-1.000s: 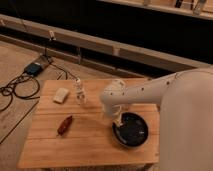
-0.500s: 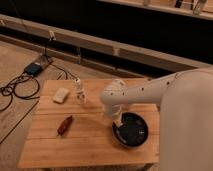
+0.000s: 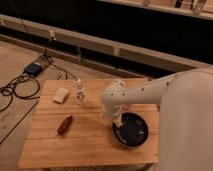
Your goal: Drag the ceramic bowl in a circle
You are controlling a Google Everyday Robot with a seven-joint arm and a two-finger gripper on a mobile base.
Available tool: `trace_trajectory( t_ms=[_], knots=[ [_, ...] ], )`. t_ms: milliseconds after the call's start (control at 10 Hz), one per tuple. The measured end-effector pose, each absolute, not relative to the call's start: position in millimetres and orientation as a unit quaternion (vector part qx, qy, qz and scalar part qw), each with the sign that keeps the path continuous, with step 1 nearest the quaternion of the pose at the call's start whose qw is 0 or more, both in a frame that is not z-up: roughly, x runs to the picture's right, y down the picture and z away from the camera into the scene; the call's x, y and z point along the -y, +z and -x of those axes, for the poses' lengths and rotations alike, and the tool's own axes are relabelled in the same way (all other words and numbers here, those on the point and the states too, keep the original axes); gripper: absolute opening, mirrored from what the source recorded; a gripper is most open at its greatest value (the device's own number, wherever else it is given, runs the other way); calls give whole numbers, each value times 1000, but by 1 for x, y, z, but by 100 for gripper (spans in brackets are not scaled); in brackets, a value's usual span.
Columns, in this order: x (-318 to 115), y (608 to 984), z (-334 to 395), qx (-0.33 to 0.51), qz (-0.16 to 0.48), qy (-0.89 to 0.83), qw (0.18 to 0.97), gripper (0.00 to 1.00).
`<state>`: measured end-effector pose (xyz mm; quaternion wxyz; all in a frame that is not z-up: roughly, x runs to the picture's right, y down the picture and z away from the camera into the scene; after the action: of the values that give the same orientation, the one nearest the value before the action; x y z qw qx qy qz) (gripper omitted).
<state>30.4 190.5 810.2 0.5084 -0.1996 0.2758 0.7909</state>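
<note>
We see the white arm (image 3: pixel 150 92) reaching from the right over the wooden table (image 3: pixel 90 145), and the black bowl (image 3: pixel 134 132) sits near the table's right front corner. The gripper (image 3: pixel 119 121) hangs at the bowl's left rim, though we cannot tell whether it is spread or pinching. Well to the left are a bottle (image 3: pixel 80 92), a pale block (image 3: pixel 61 95) and a reddish item (image 3: pixel 65 125).
</note>
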Motion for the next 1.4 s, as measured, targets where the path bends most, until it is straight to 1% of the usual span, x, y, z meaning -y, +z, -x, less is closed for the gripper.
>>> trace_trajectory(
  t_ms=[200,300,600,700,800,900,1000,1400],
  knots=[
    [-191,810,-31,-276,199,791,508,66],
    [-191,810,-31,-276,200,791,508,61],
    [-191,810,-31,-277,199,790,509,31],
    [-191,810,-32,-276,199,791,508,19],
    [-191,810,-31,-276,200,791,509,9],
    [-191,810,-31,-276,200,791,509,3],
    [-191,810,-31,-276,200,791,509,0],
    [-189,810,-30,-275,199,789,511,0]
  ],
)
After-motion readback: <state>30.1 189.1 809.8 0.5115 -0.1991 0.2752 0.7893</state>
